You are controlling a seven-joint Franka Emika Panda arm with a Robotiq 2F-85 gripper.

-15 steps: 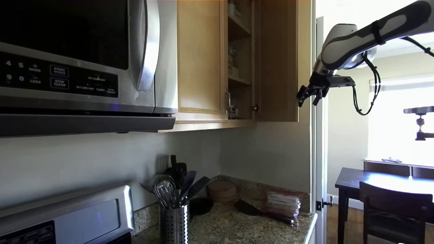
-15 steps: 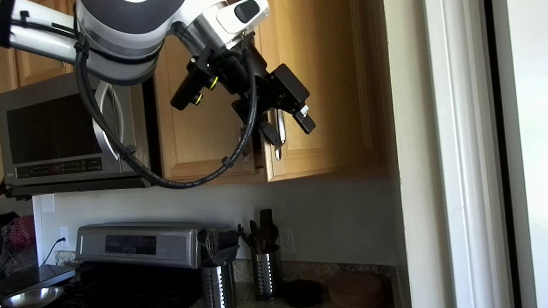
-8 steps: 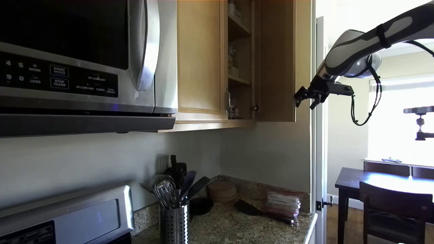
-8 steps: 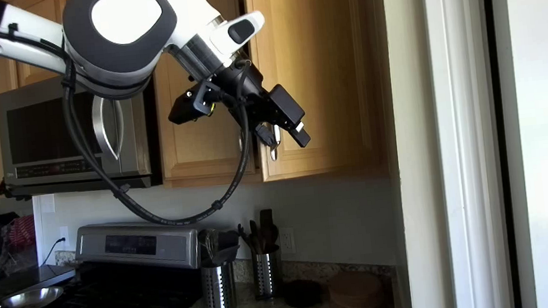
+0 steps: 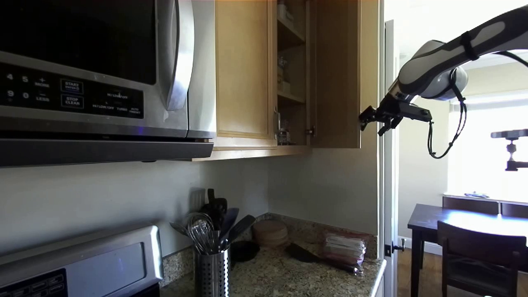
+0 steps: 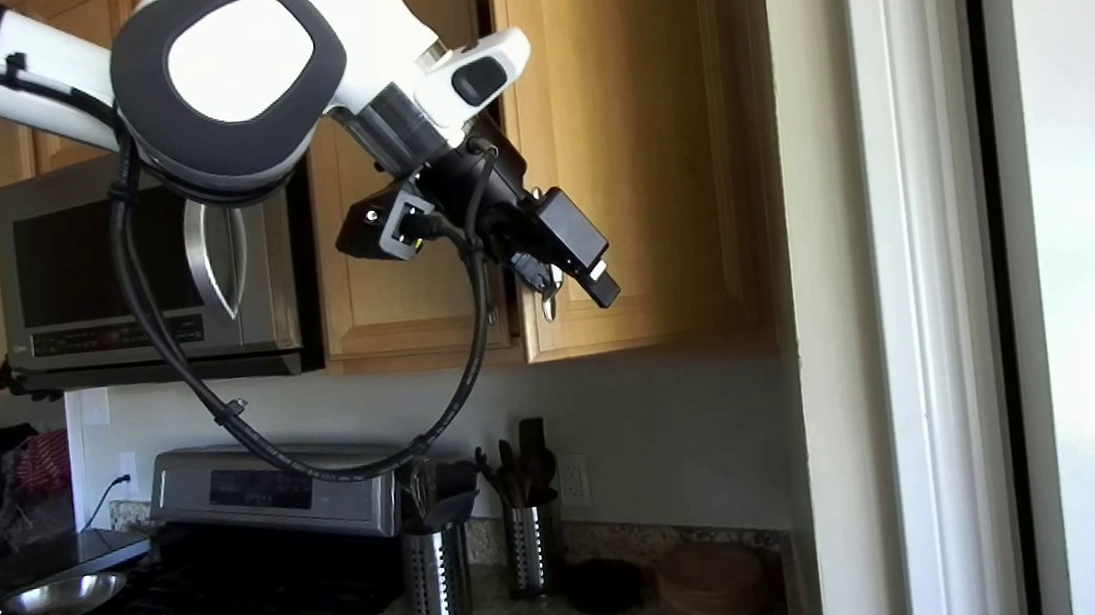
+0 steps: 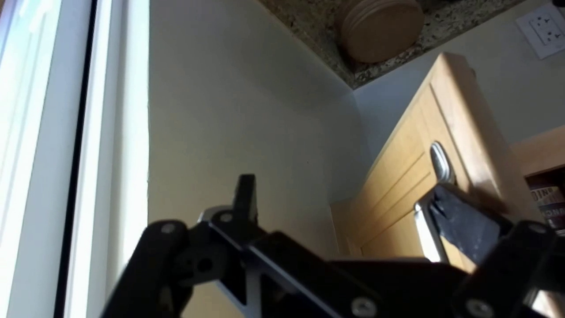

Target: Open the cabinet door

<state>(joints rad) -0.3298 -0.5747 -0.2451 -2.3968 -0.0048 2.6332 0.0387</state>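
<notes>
One claw (image 7: 344,184) at one handle (image 7: 440,162)

A kitchen: microwave (image 5: 99,84), stove (image 6: 222,575), apparently a pan (image 6: 59,604)

The light-brown panelled wooden cabinet door (image 6: 636,128), with a curved silver metal handle (image 7: 440,160) near its free edge, hangs upright and ajar, swung out from the light-brown wooden shelved cabinet (image 5: 297,62).

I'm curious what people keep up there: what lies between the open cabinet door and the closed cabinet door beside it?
Between the open cabinet door and closed cabinet door, an exterior view shows shelves holding small items too dim to name.
</notes>
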